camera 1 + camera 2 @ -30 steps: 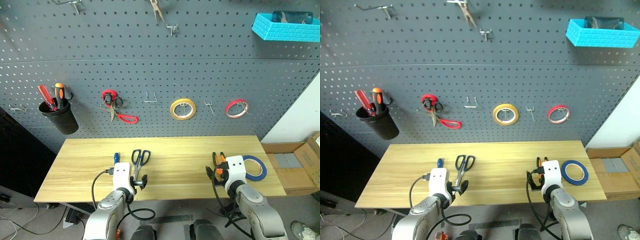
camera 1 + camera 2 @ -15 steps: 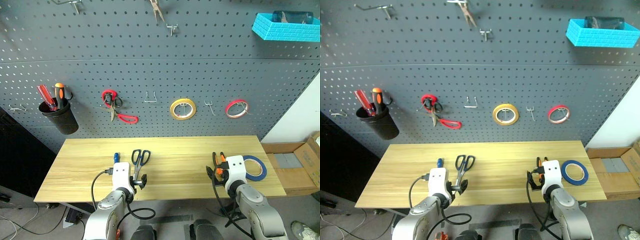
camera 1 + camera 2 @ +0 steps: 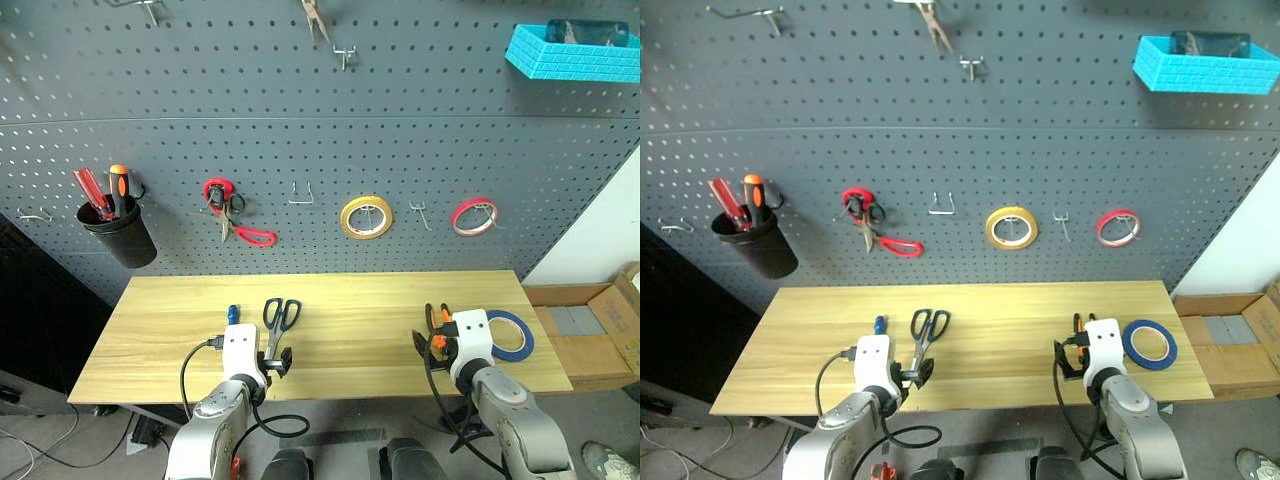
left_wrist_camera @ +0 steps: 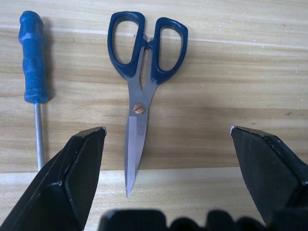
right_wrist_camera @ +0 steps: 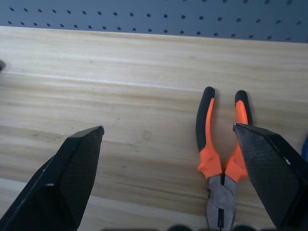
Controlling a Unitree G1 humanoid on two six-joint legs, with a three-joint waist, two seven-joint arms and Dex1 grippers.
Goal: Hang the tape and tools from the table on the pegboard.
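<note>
While I compare with a second ago, nothing on the table has changed: both arms hover at the near edge and no tool has shifted, so the task hasn't started. My left gripper is spread wide and empty, right above the scissors, whose blades point toward me between the fingers. The blue screwdriver lies just left of the scissors, handle toward the pegboard. My right gripper is also wide open with nothing in it; the pliers lie under its right finger, handles pointing away. The blue tape sits flat at the right end of the table, just right of that hand. On the board, snips, a yellow roll and a red roll already hang, with bare hooks between them. I judge the next move is lowering the left gripper onto the scissors; thin blades flat on wood may be tricky to pinch.
</note>
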